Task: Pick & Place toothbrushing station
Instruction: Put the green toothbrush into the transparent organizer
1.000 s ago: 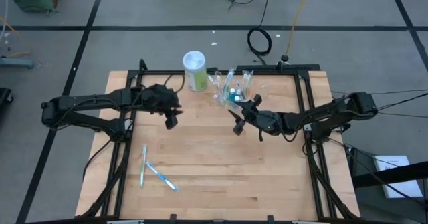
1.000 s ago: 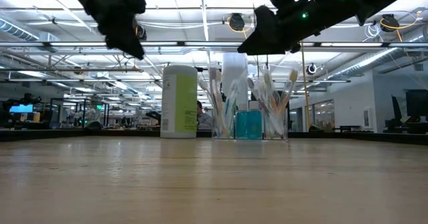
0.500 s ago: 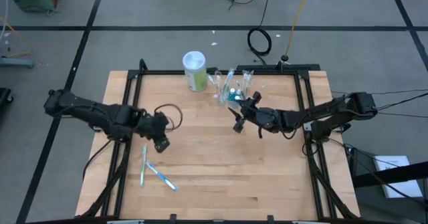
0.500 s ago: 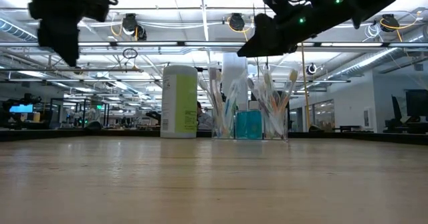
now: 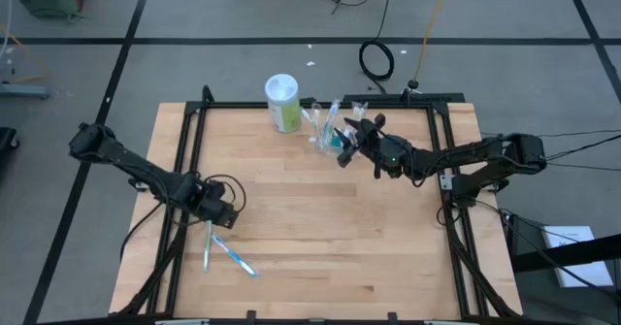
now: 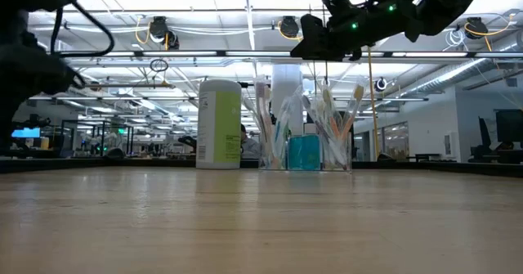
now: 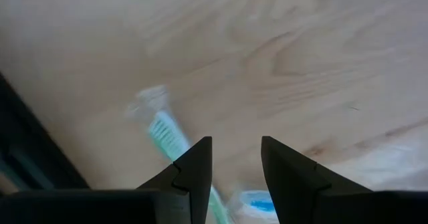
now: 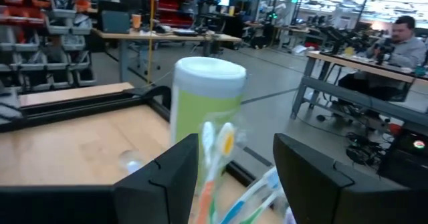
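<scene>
Two toothbrushes (image 5: 218, 246) lie flat on the bare wood of the table (image 5: 320, 228) at its near-left part, well apart from the rest of the station. One runs roughly front-to-back; the other starts beside its upper part and slants toward the front right, so the pair forms a shallow V. Which end carries the bristles I cannot tell from overhead. The left wrist view shows a green-and-white brush (image 7: 164, 130) just ahead of the fingers, blurred, with something blue beside it. The left gripper (image 5: 215, 211) hangs close above the upper end of the front-to-back brush, fingers spread with a clear gap, nothing between them. The clear cup (image 5: 335, 131) with the standing brushes and a teal tube sits at the far edge, just beside a green-and-white canister (image 5: 282, 103); in the low view the brushes there stand upright, fanned slightly. The right gripper (image 5: 351, 143) hovers over that cluster, fingers parted and empty, the canister (image 8: 204, 110) and brush heads straight ahead of it. Judgement: these brushes should be light, stiff and slick, lying low on the wood, so a pinch across the handle near mid-length, jaws square to the long axis, looks safest; an end grip would likely let it pivot or skid.
</scene>
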Controlling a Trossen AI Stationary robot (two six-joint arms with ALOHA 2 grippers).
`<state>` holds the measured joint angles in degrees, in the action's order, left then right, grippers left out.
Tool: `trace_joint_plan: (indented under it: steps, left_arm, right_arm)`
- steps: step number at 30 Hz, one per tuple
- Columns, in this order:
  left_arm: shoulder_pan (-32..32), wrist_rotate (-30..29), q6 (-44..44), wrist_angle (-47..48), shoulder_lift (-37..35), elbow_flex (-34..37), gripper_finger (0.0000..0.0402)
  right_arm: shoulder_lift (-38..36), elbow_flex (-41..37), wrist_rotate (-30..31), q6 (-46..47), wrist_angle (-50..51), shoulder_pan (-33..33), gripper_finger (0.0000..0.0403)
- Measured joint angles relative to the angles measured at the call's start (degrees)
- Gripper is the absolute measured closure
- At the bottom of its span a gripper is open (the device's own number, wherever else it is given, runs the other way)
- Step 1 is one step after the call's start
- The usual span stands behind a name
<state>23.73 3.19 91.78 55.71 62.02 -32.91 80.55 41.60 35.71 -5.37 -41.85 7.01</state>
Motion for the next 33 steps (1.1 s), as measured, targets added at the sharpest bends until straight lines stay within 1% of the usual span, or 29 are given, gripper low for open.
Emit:
trace_joint_plan:
  steps: [4,9,13,17,21,24,26,29,31,33]
  left_arm:
    - [2.5,0.5,7.0,0.3,0.0,0.9,0.0270]
    - [7.2,1.6,18.3,0.2,0.6,0.8,0.0270]
    - [11.3,3.3,26.4,0.8,3.1,0.8,0.0270]
    - [14.0,3.1,30.4,0.6,6.5,0.8,0.0270]
    - [15.1,3.2,31.2,0.5,9.8,0.8,0.0270]
    - [15.8,3.5,31.3,-1.5,12.5,0.8,0.0270]
    - [15.8,4.2,30.2,-2.9,14.5,0.5,0.0270]
    - [15.8,3.1,27.1,-4.8,17.0,0.4,0.0271]
    - [15.8,2.3,25.3,-5.2,17.6,0.4,0.0272]
    - [15.8,1.6,25.4,-5.6,17.6,0.4,0.0284]
  right_arm:
    - [0.0,0.0,0.0,0.0,0.0,1.4,0.0220]
    - [0.0,0.0,0.0,0.1,0.1,2.1,0.0220]
    - [0.0,0.0,-0.1,0.2,0.3,1.8,0.0220]
    - [0.0,0.0,-0.1,0.2,0.3,1.5,0.0220]
    - [0.0,0.0,-0.1,0.2,0.3,1.5,0.0220]
    - [0.0,0.0,-0.1,0.2,0.3,1.5,0.0220]
    - [0.0,0.0,-0.1,0.2,0.3,1.5,0.0221]
    - [0.0,0.0,-0.1,0.2,0.3,1.5,0.0220]
    - [0.0,0.0,-0.1,0.2,0.3,1.5,0.0221]
    - [0.0,0.0,-0.1,0.2,0.3,1.5,0.0220]
